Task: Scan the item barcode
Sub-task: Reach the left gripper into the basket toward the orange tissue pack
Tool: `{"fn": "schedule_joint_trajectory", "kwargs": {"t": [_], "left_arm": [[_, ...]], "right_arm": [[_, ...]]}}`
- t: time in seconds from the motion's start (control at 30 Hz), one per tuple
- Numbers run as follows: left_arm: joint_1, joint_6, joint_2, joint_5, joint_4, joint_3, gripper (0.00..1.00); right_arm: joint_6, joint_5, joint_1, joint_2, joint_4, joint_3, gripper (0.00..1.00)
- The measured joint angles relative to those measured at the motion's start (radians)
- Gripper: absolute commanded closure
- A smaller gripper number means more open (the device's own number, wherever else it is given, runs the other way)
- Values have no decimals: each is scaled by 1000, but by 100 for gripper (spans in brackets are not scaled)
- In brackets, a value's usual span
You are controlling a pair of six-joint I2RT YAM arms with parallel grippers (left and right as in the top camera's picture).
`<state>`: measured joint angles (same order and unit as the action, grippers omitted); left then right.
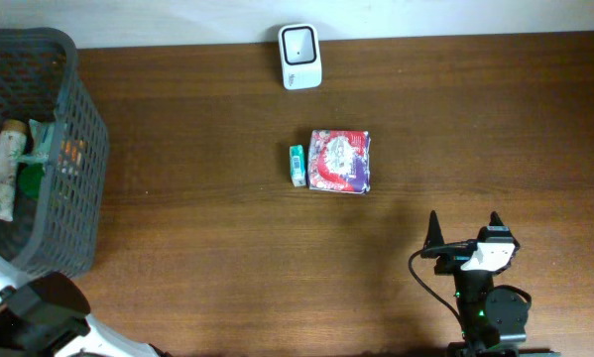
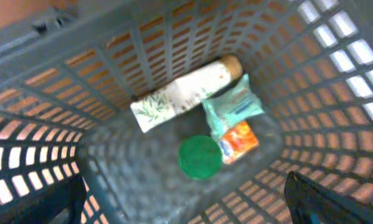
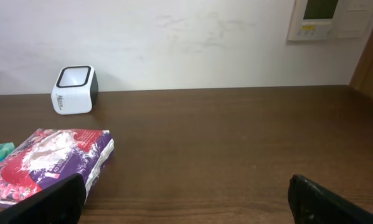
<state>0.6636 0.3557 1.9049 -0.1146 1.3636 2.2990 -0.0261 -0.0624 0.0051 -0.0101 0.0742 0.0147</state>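
The left gripper point(image 2: 189, 200) hangs wide open and empty over the basket point(image 2: 142, 68). It would probably do best to drop straight across the leaf-printed tube point(image 2: 183, 93), the easiest item there to clasp, then turn its barcode toward the white scanner point(image 1: 299, 57), well away. The right gripper point(image 1: 464, 218) also gapes empty, away from the red packet point(image 1: 340, 161); no writing is legible anywhere.

Barcode scanner point(image 1: 300, 57): small white box, dark square window on top, upright at far table edge by wall.
Snack packet point(image 1: 339, 161): red-and-purple, squarish, soft, lying flat mid-table, well apart from scanner.
Small teal box point(image 1: 297, 165): narrow, flat, just beside packet's left edge; contact unclear.
In grey basket point(image 1: 78, 188): white leaf-print tube point(image 2: 183, 93), teal pouch point(image 2: 235, 107), orange sachet point(image 2: 239, 142), green round lid point(image 2: 200, 157), clustered on bottom.
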Motion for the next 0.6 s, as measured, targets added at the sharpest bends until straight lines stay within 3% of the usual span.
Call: {"fn": "schedule_joint_trajectory", "kwargs": {"t": [0.17, 0.33, 0.43, 0.57, 0.6], "left_arm": [[0, 15, 1, -100, -182, -221, 12], [-6, 11, 2, -83, -263, -334, 8], [-34, -18, 2, -36, -307, -334, 0], [-84, -92, 2, -16, -394, -334, 0], [-84, -101, 2, -18, -411, -334, 6]], "right_arm": [[0, 0, 0, 0, 0, 0, 1], [0, 0, 0, 0, 0, 0, 1], [0, 0, 0, 0, 0, 0, 2], [0, 0, 0, 0, 0, 0, 2], [0, 0, 0, 0, 0, 0, 1]]}}
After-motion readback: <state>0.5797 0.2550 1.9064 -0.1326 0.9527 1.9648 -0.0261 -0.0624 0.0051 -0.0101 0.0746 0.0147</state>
